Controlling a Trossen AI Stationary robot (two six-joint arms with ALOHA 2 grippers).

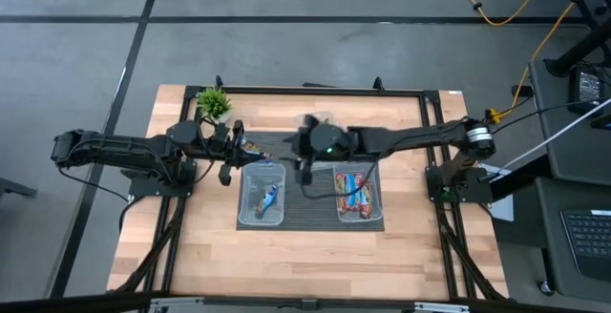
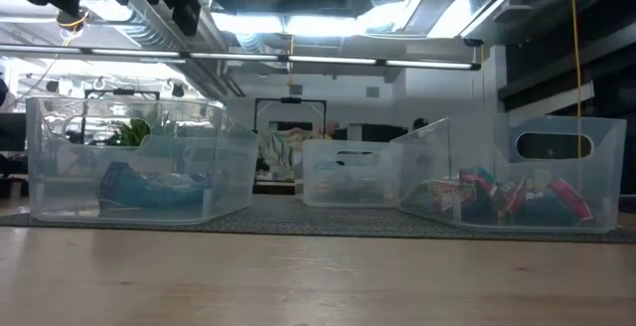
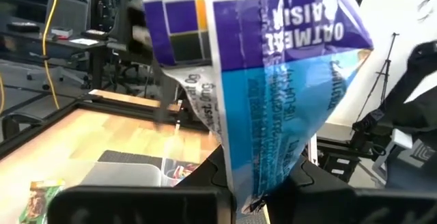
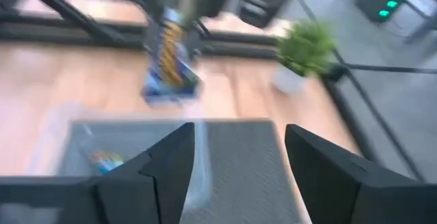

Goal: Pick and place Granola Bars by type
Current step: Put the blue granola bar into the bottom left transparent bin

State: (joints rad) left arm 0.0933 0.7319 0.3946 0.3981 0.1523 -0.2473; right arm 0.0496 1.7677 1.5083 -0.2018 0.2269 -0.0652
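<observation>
My left gripper [image 1: 237, 149] [image 3: 256, 197] is shut on a blue-and-purple granola bar [image 1: 250, 148] [image 3: 273, 80] [image 4: 167, 70], just past the far left corner of the left clear tub [image 1: 262, 195]. That tub holds one blue bar [image 1: 270, 197] [image 2: 149, 189]. The right tub [image 1: 358, 195] holds red-orange bars [image 2: 497, 197]. My right gripper [image 1: 307, 168] [image 4: 235, 162] is open and holds nothing. It hovers over the dark mat between the two tubs. A green-gold bar [image 3: 39, 198] shows in the left wrist view. My left gripper pinches the blue bar between its two fingers by one end of the wrapper [image 3: 254, 179]. The rest of the bar juts out beyond the fingertips. It is lifted clear of the table and the tubs.
A small green potted plant [image 1: 214, 103] [image 4: 304, 50] stands at the far left of the table, close behind my left gripper. A third clear tub [image 2: 343, 172] sits farther back in the middle. The near part of the wooden table [image 1: 305, 256] is bare.
</observation>
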